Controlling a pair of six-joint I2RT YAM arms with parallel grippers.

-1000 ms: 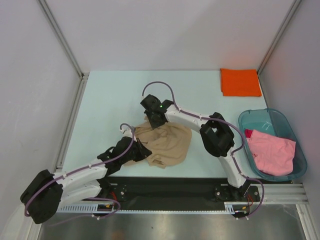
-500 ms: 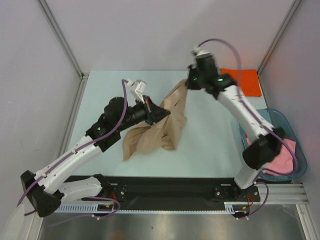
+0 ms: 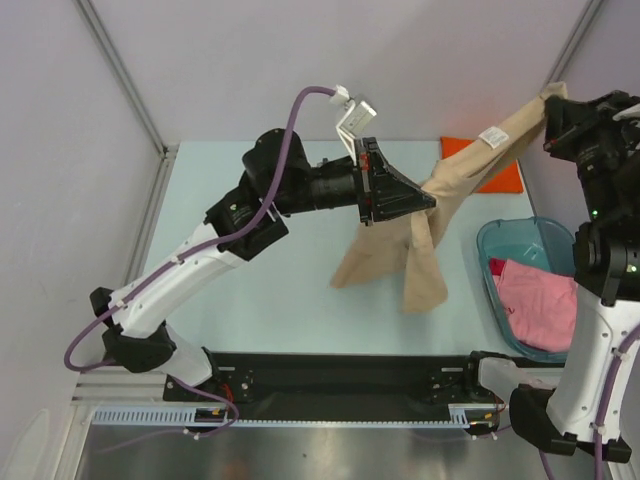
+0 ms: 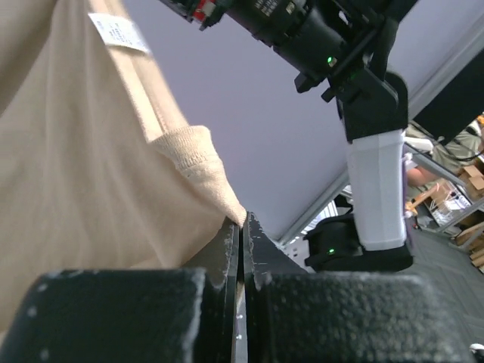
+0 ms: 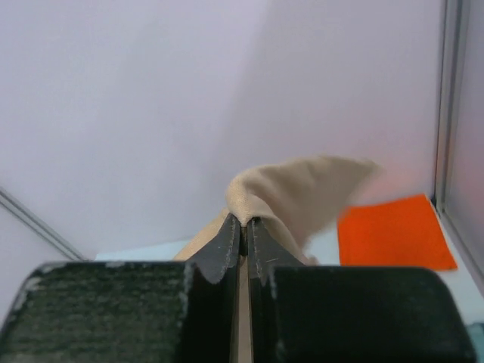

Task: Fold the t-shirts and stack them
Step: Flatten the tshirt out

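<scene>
The tan t-shirt (image 3: 420, 235) hangs in the air, stretched between both grippers, its lower part dangling over the table. My left gripper (image 3: 428, 203) is shut on one edge of it, seen in the left wrist view (image 4: 243, 219). My right gripper (image 3: 552, 108) is raised high at the far right and is shut on a fold of the tan t-shirt (image 5: 291, 193). The orange t-shirt (image 3: 498, 172) lies folded flat at the table's far right, also in the right wrist view (image 5: 393, 231). The pink t-shirt (image 3: 535, 305) lies crumpled in the teal tub.
The translucent teal tub (image 3: 500, 242) stands at the table's right edge. Grey walls with metal rails (image 3: 125, 90) close in the table at the back and sides. A black strip (image 3: 330, 375) runs along the near edge by the arm bases.
Both arms have lifted the tan t-shirt off the table. The right gripper rose and swung far right; the left gripper rose and moved right, so the shirt now hangs spread between them.
</scene>
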